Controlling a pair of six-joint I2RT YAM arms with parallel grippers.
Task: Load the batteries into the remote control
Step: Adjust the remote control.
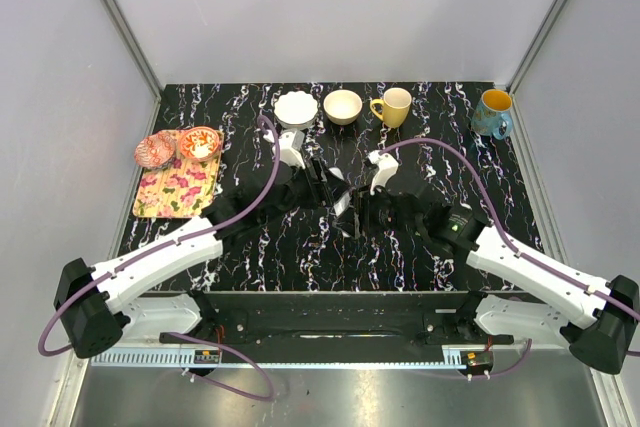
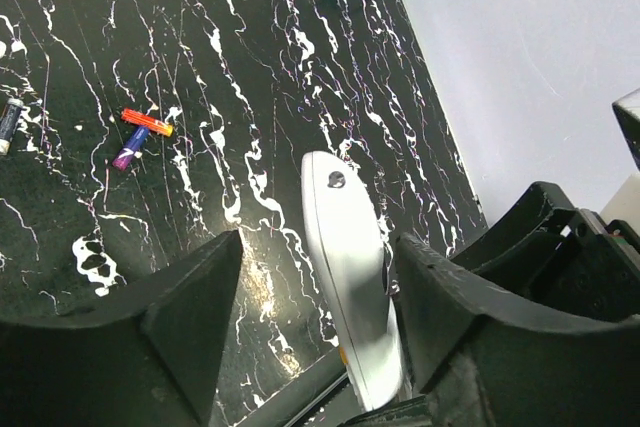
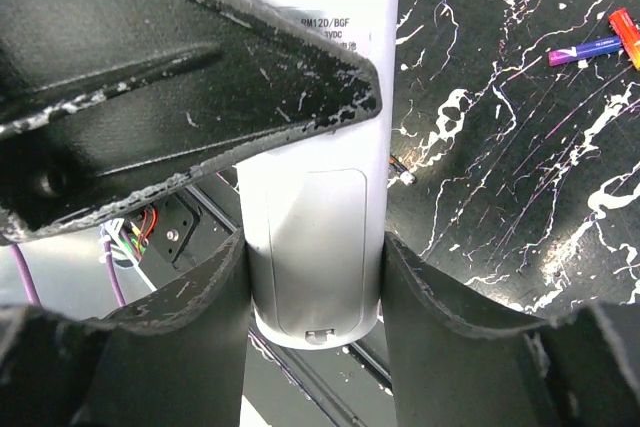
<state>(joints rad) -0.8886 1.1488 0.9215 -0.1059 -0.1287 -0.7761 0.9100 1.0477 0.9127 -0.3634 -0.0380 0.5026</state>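
Starting with the black marbled table [image 1: 250, 247], my 2 arms meet over its middle. My right gripper [image 3: 315, 247] is clamped on the remote control [image 3: 315, 207], both fingers pressed against its white sides, with the cover end nearest my wrist camera. My left gripper [image 2: 318, 245] stands apart around the other end. 1 finger [image 2: 440, 297] touches it, while the other leaves a gap. 3 batteries [image 2: 147, 124] lie loose on the table, beyond the left gripper: an orange-red one just beside a purple one, and a dark one well apart.
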